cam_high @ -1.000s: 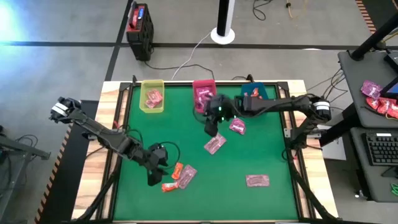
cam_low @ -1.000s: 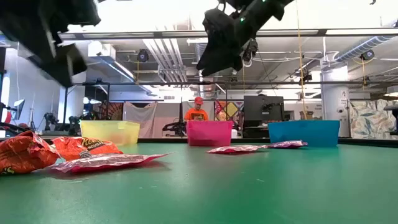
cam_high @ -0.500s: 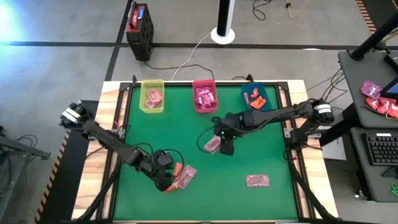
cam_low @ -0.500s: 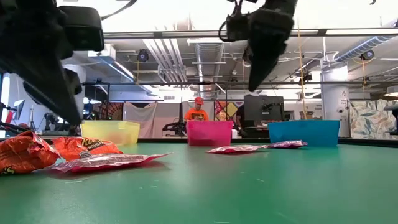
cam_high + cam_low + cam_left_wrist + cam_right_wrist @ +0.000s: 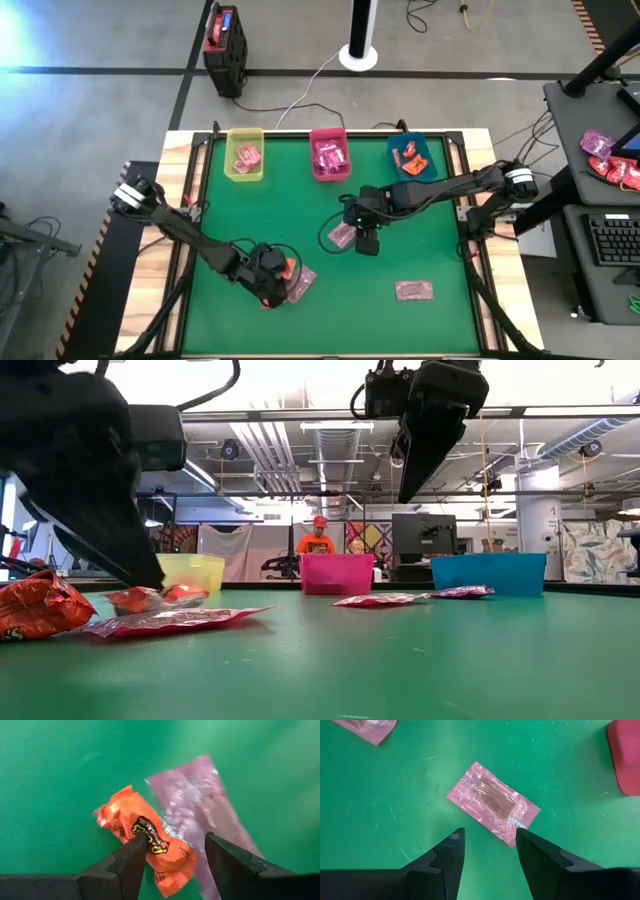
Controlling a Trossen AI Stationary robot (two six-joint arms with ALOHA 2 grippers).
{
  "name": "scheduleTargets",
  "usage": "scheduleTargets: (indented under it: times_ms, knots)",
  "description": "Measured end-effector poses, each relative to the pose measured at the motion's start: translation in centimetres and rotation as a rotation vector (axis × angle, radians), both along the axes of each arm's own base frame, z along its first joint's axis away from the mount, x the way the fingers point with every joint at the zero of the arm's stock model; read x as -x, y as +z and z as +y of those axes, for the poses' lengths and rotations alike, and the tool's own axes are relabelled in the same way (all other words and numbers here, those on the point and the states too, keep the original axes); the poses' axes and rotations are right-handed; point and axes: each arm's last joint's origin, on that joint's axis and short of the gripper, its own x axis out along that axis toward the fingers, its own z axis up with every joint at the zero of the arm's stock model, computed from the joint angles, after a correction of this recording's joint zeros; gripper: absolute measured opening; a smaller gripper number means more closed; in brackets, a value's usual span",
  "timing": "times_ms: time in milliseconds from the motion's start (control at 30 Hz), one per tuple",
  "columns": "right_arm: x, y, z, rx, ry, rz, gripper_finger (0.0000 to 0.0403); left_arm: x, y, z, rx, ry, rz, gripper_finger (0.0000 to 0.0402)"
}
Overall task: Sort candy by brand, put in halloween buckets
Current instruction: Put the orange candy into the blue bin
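Orange-red candy [image 5: 150,842] lies lengthwise between the spread left gripper [image 5: 175,862]; right gripper [image 5: 487,852] also spread

The table [image 5: 420,330] had a green top and pale wooden edges and stood on a grey floor [image 5: 90,110] crossed by dark lines. Behind it the room showed ceiling pipes [image 5: 340,445], bright lights, a monitor [image 5: 415,538] and a person in orange [image 5: 317,540].

Green table [image 5: 420,250] with candy [image 5: 413,290], bins [image 5: 245,154]
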Motion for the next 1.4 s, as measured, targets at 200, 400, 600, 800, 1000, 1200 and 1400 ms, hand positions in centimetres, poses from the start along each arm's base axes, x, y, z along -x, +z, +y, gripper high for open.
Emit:
scheduleTargets:
  times_ms: [200,400,600,800,1000,1200,1400]
  knots:
    - [-0.1,0.1,0.0,0.001,0.004,-0.016,0.0169,0.0,-1.7,0.3,-0.073,0.068,0.048,0.0187]
    - [-0.8,0.3,0.1,0.007,0.030,-0.091,0.0169,-0.1,-2.3,0.3,-0.098,0.087,0.052,0.0187]
    - [-1.5,0.7,0.1,0.017,0.056,-0.175,0.0169,0.0,-2.1,0.3,-0.125,0.050,0.050,0.0187]
    - [-1.6,0.7,0.0,0.021,0.061,-0.180,0.0169,0.0,-2.0,0.4,-0.172,0.006,0.056,0.0181]
    - [-1.5,0.5,0.0,0.015,0.049,-0.174,0.0169,0.1,-2.1,0.5,-0.206,-0.023,0.065,0.0129]
    - [-1.0,-0.8,0.0,-0.006,0.003,-0.133,0.0169,0.2,-1.9,0.6,-0.243,-0.066,0.071,0.0047]
    - [-0.4,-2.2,-0.1,-0.021,-0.034,-0.094,0.0169,0.4,-0.4,0.9,-0.280,-0.109,0.040,0.0014]
